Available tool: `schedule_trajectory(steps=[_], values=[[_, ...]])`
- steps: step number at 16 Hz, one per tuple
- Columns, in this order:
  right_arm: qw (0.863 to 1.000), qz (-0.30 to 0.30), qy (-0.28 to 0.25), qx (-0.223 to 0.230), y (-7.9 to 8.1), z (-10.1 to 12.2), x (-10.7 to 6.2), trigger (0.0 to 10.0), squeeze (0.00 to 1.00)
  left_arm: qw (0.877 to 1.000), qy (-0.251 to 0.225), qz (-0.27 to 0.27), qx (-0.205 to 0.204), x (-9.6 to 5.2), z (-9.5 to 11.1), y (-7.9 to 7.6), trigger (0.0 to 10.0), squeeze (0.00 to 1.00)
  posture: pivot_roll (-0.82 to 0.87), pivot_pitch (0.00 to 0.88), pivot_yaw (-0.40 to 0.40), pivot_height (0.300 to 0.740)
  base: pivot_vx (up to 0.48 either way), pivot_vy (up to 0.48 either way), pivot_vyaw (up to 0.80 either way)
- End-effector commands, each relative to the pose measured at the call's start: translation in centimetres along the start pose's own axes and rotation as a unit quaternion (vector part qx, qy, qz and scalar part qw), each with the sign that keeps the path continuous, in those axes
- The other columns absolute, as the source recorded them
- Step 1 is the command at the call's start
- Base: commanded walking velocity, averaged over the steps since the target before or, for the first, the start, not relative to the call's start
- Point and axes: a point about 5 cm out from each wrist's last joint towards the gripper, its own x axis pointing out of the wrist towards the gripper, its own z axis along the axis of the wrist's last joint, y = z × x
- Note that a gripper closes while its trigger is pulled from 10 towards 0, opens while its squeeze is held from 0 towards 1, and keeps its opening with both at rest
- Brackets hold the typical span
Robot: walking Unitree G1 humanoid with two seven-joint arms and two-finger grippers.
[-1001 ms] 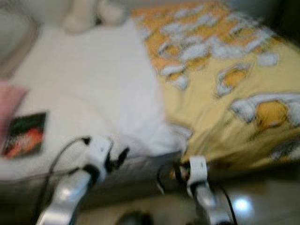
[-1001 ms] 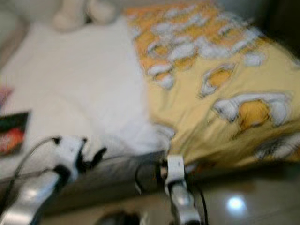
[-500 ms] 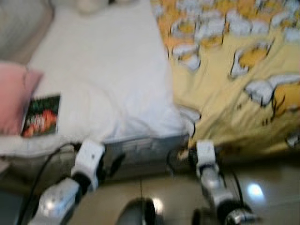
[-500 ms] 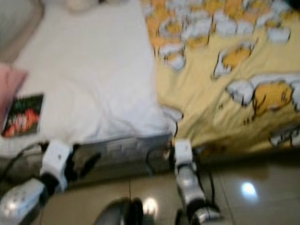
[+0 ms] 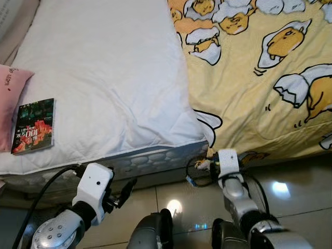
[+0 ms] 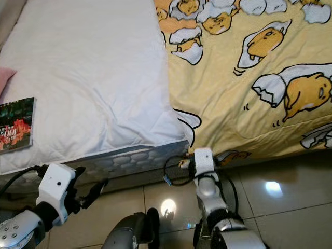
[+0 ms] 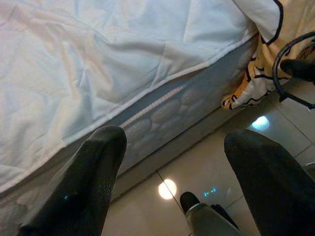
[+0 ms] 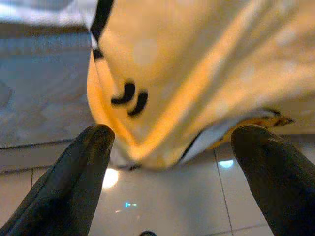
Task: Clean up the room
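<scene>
Tidying barely begun: yellow cartoon-print quilt [image 5: 259,93] half-spread, small dark paperback book [image 5: 33,126] on the white quilted mattress cover [image 5: 104,78]; left gripper [image 7: 172,187] and right gripper [image 8: 172,162] both spread, empty.

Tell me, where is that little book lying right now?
The book lies flat on the white quilt, on the robot's left near the mattress edge, right beside a pink pillow.

— What's on the left half of the bed?
— A white quilted sheet [image 5: 104,67], creased toward its near corner.
— And under it?
— The grey mattress [image 5: 150,158], its side patterned with ovals.
— Anything at the far left?
— A pink pillow [image 5: 9,98] at the sheet's edge.
— Below?
— Glossy tiled floor [image 5: 295,197] with bright reflections of lamps.
</scene>
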Motion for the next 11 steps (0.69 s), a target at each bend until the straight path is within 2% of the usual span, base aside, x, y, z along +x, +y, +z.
schedule_trajectory(steps=[1, 4, 5, 7, 8, 11], values=[[1.000, 0.013, 0.015, -0.006, 0.6, -0.4, -0.1, 10.0, 0.00, 1.000, 0.018, 0.009, -0.001, -0.8, -0.4, 0.2, 10.0, 0.00, 0.21, 0.316, 0.195, 0.740, 0.000, 0.000, 0.00], [1.000, 0.024, 0.010, -0.011, 1.1, 0.5, 0.2, 10.0, 0.00, 1.000, 0.027, 0.012, -0.005, -1.5, -0.4, -0.1, 10.0, 0.00, 0.24, 0.339, 0.199, 0.740, 0.000, 0.000, 0.00], [0.999, 0.040, 0.009, -0.022, 1.8, 1.3, 0.3, 10.0, 0.00, 0.999, 0.034, 0.016, -0.008, -2.2, -0.4, -0.3, 10.0, 0.00, 0.27, 0.356, 0.204, 0.740, 0.000, 0.000, 0.00], [0.999, 0.048, 0.005, -0.023, 2.1, 1.7, 0.4, 5.2, 0.00, 0.999, 0.039, 0.019, -0.008, -2.7, -0.5, -0.4, 10.0, 0.00, 0.28, 0.367, 0.210, 0.740, 0.000, 0.000, 0.00], [0.998, 0.056, -0.002, -0.030, 2.5, 2.2, 0.5, 0.0, 0.00, 0.999, 0.041, 0.020, -0.010, -3.1, -0.5, -0.6, 10.0, 0.00, 0.29, 0.375, 0.212, 0.740, 0.000, 0.000, 0.00], [0.996, 0.076, -0.012, -0.040, 3.1, 3.0, 0.6, 0.0, 0.00, 0.999, 0.048, 0.019, -0.013, -3.5, -0.5, -1.0, 10.0, 0.00, 0.29, 0.384, 0.209, 0.740, 0.000, 0.000, 0.00]])
